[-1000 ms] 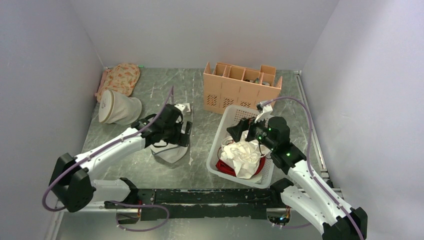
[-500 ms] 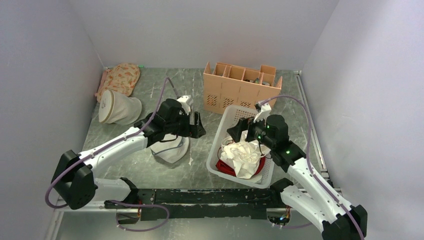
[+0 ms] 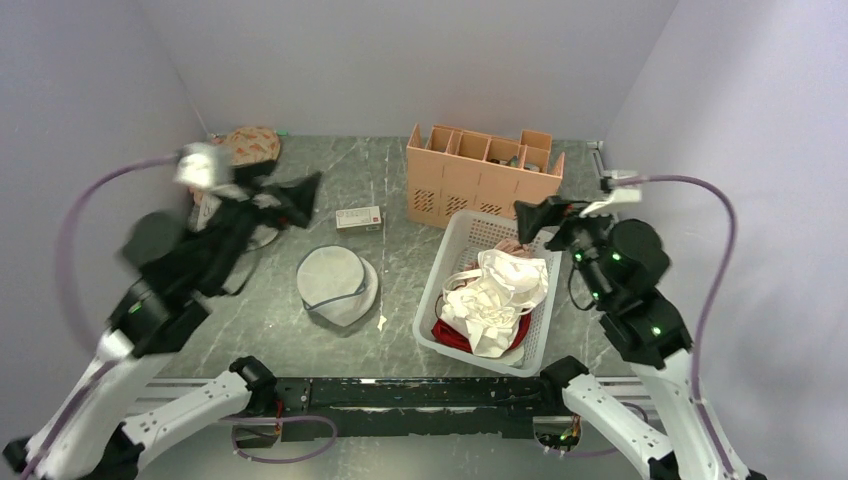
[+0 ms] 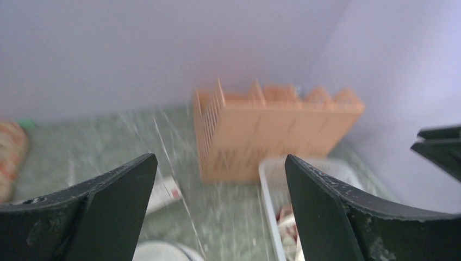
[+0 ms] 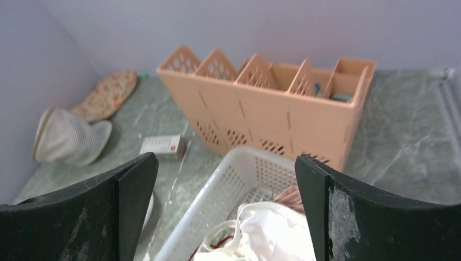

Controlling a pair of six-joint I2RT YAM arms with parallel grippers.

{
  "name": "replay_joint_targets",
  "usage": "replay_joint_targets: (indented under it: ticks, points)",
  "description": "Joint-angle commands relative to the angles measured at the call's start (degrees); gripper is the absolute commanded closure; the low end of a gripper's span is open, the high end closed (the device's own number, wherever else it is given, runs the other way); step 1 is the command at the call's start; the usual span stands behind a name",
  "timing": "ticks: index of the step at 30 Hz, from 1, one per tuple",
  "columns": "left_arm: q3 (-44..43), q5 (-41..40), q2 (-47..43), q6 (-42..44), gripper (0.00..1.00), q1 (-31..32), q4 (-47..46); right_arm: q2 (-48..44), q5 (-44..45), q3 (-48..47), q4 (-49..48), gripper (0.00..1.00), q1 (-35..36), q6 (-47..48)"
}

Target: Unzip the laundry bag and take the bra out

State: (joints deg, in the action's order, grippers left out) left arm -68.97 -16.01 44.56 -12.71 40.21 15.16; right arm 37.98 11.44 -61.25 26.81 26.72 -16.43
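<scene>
White mesh, the laundry bag [image 3: 337, 285] lies slumped on the table [image 3: 400, 250], light and limp; its rim looks the place to pinch. The bra [image 3: 512, 275] tops the basket [image 3: 435, 285] heap, soft, best taken by a cup edge. The left gripper [image 4: 217, 163] and right gripper [image 5: 225, 160] hang spread wide, holding nothing.

Grey marbled table [image 3: 400, 250] carries laundry bag [image 3: 337, 285], white basket [image 3: 436, 288], orange crate [image 3: 470, 195], small box [image 3: 358, 217].

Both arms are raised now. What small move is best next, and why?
Likely just bring both arms down to rest, grasping nothing. The round white mesh laundry bag lies flat, a white padded bra with thin straps seems to lie on top in the white plastic basket, and the left gripper and right gripper show open, empty jaws.
</scene>
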Motion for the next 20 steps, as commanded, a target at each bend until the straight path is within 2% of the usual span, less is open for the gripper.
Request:
replay_joint_targets:
  ticks: [1,5,12,20]
  points:
    - [-1.63,-5.63,-9.7,7.41,0.01,-0.31,0.54,-4.22,6.24,-6.81,2.33,0.0,0.18,2.55]
    - [-2.52,-6.56,-15.0,8.56,0.01,-0.36,2.15,-6.75,8.39,-10.9,1.89,0.0,0.17,3.42]
    - [-4.02,-6.51,-16.23,6.96,0.01,-0.3,6.01,-7.04,10.02,-12.98,3.66,0.0,0.09,3.34]
    - [-1.7,-5.89,-16.02,6.27,0.01,-0.35,4.66,-7.84,9.81,-8.82,1.62,0.0,0.09,1.32]
